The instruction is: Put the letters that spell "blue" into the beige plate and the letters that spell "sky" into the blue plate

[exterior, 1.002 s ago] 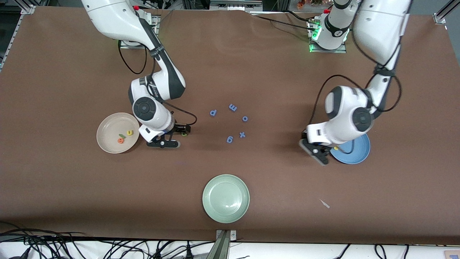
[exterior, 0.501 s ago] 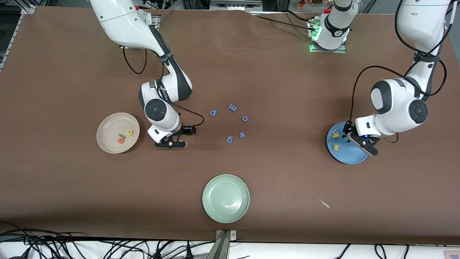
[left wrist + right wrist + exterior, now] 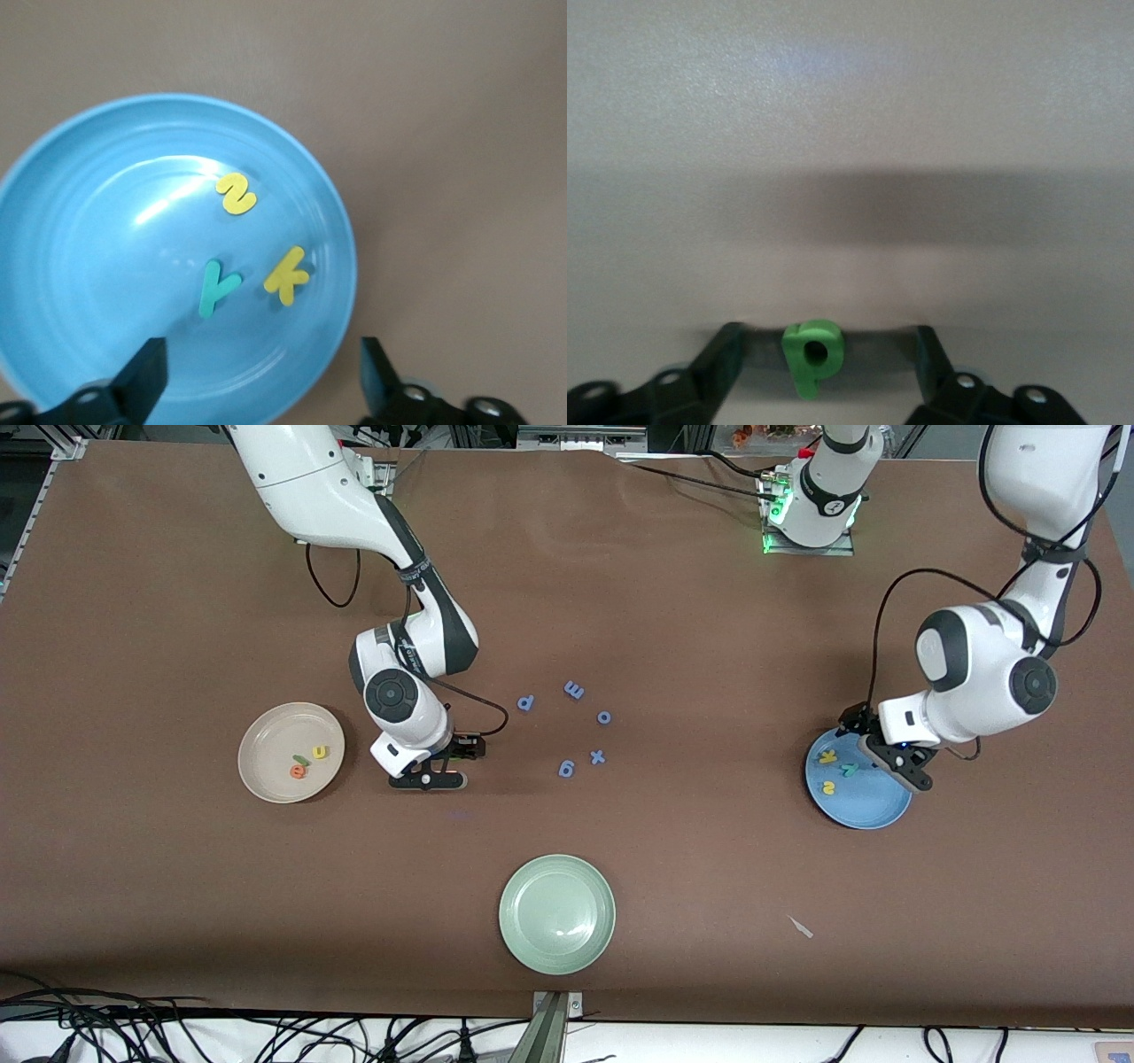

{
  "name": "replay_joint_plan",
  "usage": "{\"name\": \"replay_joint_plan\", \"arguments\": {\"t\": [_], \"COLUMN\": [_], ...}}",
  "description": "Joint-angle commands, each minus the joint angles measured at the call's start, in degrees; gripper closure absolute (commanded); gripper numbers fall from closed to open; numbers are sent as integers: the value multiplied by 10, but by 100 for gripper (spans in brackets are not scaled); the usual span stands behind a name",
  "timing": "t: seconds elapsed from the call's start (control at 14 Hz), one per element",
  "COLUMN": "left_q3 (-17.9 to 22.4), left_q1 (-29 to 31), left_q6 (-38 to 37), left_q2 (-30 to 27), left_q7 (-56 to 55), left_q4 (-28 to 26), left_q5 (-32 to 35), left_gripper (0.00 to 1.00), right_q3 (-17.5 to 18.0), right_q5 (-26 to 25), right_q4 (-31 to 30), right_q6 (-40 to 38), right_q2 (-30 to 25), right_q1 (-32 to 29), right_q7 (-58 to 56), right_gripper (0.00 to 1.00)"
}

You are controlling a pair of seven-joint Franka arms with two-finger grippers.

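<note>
The blue plate point(image 3: 873, 810) point(image 3: 80, 230) lies toward the left arm's end of the table. It holds a yellow "k" point(image 3: 827, 757) point(image 3: 286, 275), a yellow "s" point(image 3: 829, 786) point(image 3: 236, 194) and a teal "y" point(image 3: 850, 769) point(image 3: 216, 287). My left gripper point(image 3: 879, 746) point(image 3: 261, 381) hangs open over the plate with nothing between its fingers. The beige plate point(image 3: 266, 731) holds the orange "e" point(image 3: 299, 771), the yellow "u" point(image 3: 319, 752) and the light-green "l" point(image 3: 301, 760). My right gripper point(image 3: 440, 766) point(image 3: 826, 363) stands open, low at the table beside the beige plate. The green "b" point(image 3: 811, 356) lies between its fingers with a gap on each side.
Several blue letters point(image 3: 574, 689) lie scattered mid-table between the two arms. A pale green plate point(image 3: 556, 914) sits nearer the front camera. A small white scrap point(image 3: 802, 927) lies near it toward the left arm's end.
My left gripper swung in over the blue plate, opened and let go of the teal "y", which now lies in the plate. My right gripper shifted slightly toward mid-table, around the green "b".
</note>
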Motion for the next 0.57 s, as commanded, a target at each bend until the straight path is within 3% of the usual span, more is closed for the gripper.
{"name": "replay_joint_plan", "arguments": {"t": [0.0, 0.14, 0.29, 0.43, 0.5], "left_q3": [-7, -18, -58, -66, -75], "left_q1": [7, -2, -2, -2, -3], "left_q6": [-12, -63, -103, -166, -215], "left_q2": [-147, -210, -268, -305, -307], "left_q7": [-1, -6, -58, -139, -163], "left_q4": [-63, -61, -58, -35, 3], "left_q5": [16, 14, 17, 39, 56], "left_gripper": [0, 0, 0, 0, 0], "right_q3": [-2, -1, -1, -1, -1], "right_q5": [-1, -1, 0, 0, 0], "right_q4": [-4, -4, -4, -4, -4], "right_q6": [9, 9, 9, 9, 9], "right_q2": [0, 0, 0, 0, 0], "right_q1": [4, 4, 4, 4, 4], "right_q7": [-9, -8, -8, -8, -8], "right_gripper": [40, 54, 65, 71, 72]}}
